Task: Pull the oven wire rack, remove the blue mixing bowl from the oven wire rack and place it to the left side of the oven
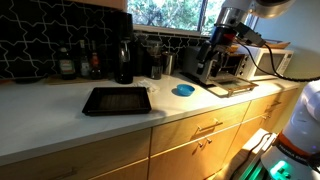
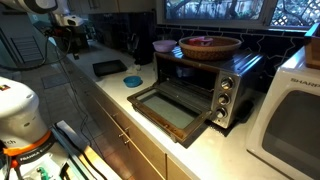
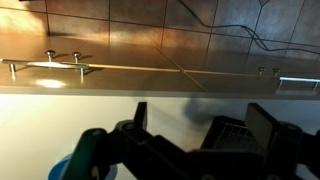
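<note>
The silver oven (image 2: 222, 82) stands on the counter with its glass door (image 2: 172, 108) folded down; it also shows in an exterior view (image 1: 228, 66). The black tray shows as a thin grid in a dark frame between my fingers in the wrist view; how far out the oven wire rack is I cannot tell. The blue mixing bowl (image 1: 183, 90) sits on the counter between the oven and the black tray, also seen in an exterior view (image 2: 133, 81) and at the wrist view's edge (image 3: 62, 168). My gripper (image 3: 200, 120) (image 1: 224, 40) is open and empty, raised near the oven.
A black baking tray (image 1: 115, 100) lies on the counter beyond the bowl. A brown bowl (image 2: 210, 45) rests on top of the oven. A pale microwave (image 2: 295, 115) stands beside it. Bottles and dark appliances (image 1: 95, 62) line the back wall. Cabinet handles (image 3: 45, 67) show below the counter edge.
</note>
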{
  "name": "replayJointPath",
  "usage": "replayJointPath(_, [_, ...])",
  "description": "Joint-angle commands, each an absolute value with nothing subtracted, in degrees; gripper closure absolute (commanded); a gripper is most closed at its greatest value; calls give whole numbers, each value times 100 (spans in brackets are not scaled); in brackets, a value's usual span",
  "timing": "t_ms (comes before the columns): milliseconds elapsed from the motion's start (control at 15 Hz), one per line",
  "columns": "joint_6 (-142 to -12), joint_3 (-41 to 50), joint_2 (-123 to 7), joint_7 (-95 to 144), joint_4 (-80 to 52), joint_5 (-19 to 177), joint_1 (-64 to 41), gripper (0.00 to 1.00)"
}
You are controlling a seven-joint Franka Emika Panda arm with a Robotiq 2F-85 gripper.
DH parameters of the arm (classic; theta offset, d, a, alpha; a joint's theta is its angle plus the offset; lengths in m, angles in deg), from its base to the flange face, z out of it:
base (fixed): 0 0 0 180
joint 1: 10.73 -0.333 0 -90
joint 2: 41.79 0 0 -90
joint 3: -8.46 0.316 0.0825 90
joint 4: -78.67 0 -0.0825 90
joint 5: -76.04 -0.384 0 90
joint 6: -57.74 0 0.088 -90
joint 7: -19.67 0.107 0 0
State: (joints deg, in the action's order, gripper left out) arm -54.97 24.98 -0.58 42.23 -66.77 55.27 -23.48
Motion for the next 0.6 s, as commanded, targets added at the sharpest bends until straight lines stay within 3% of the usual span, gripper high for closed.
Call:
replayJointPath(0, [-5637,2296,259,4078,-7028,5457,-2250,0])
replayJointPath(400, [-6007,1171,1364,3277,-8614,5320,-1725,0])
replayJointPath(467, [-5888,918,801,3298,-7905,5415,-1452,0])
replayJointPath(533, [-5992,642,886,3136,-8066,5417,-1290,0])
